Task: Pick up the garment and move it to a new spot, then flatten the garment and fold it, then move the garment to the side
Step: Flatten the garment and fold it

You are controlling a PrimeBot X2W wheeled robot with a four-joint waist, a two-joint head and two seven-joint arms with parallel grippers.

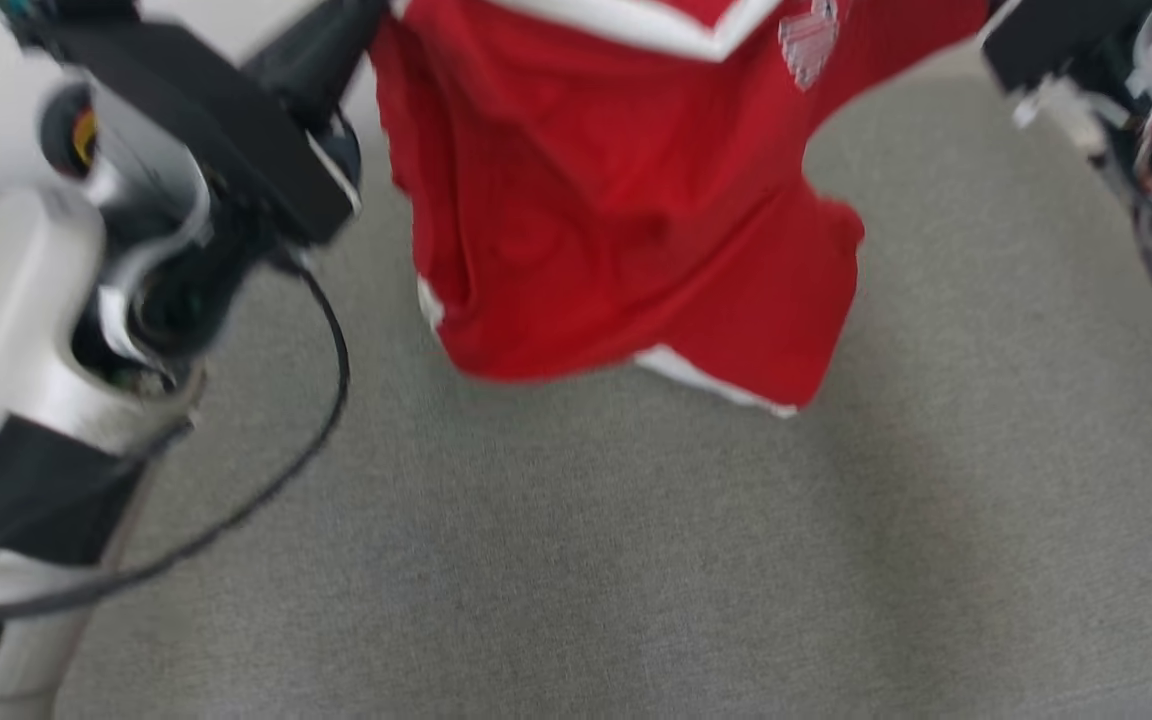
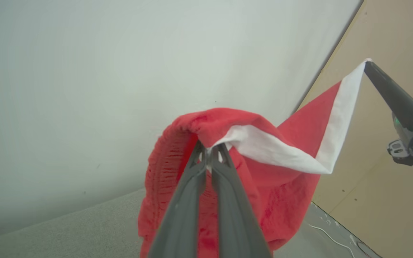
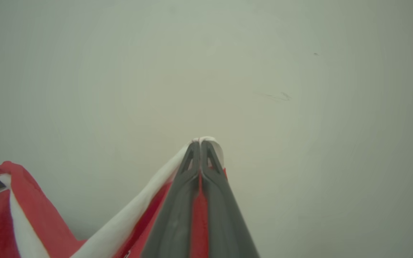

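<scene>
Now the garment (image 1: pixel 616 200), clamped in the closed left pincer (image 2: pixel 210 148) and closed right pincer (image 3: pixel 200 143), is best lowered taut.

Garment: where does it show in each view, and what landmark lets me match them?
Head view: the garment hangs from the top edge, centre, over the grey surface.
Left wrist view: centre and bottom, pinched in the left gripper and stretched to the right gripper at upper right.
Right wrist view: bottom left to centre, pinched at that gripper's tips.
Shared landmark: the white band along its edge.
</scene>
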